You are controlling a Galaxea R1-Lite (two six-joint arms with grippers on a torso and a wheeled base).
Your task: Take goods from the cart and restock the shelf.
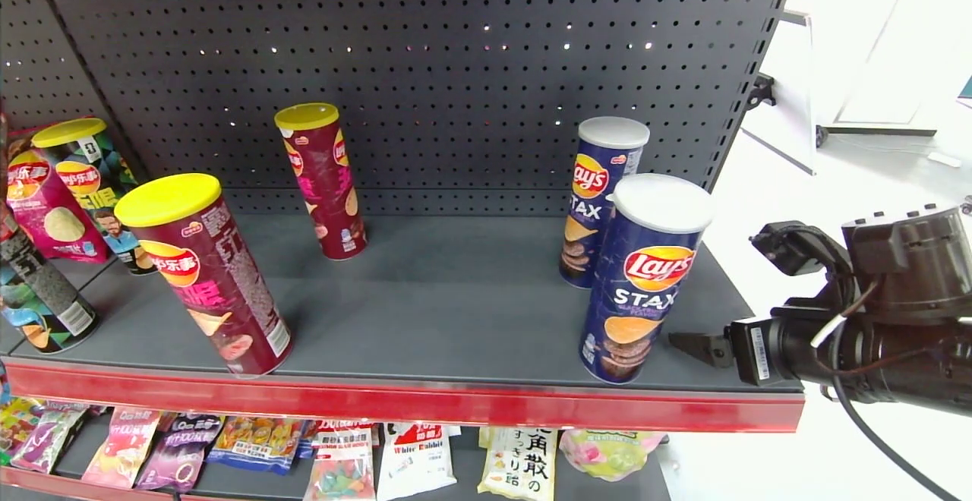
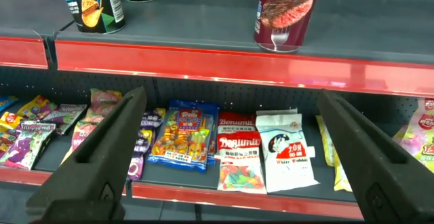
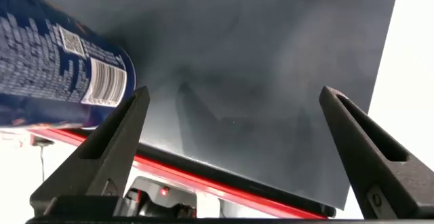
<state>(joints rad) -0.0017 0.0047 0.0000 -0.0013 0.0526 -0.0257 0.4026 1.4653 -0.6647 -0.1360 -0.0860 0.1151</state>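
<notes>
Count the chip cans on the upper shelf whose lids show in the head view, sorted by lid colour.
Yellow lid: 3 (front maroon can, rear maroon can, green-patterned can at the left)
White lid: 2 (front blue can, rear blue can)
Total: 5

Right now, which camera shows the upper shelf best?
The head view: it takes in nearly the whole upper shelf, back to front. The left wrist view catches its red front edge and a strip of board; the right wrist view, a bare grey stretch beside a blue can.
</notes>
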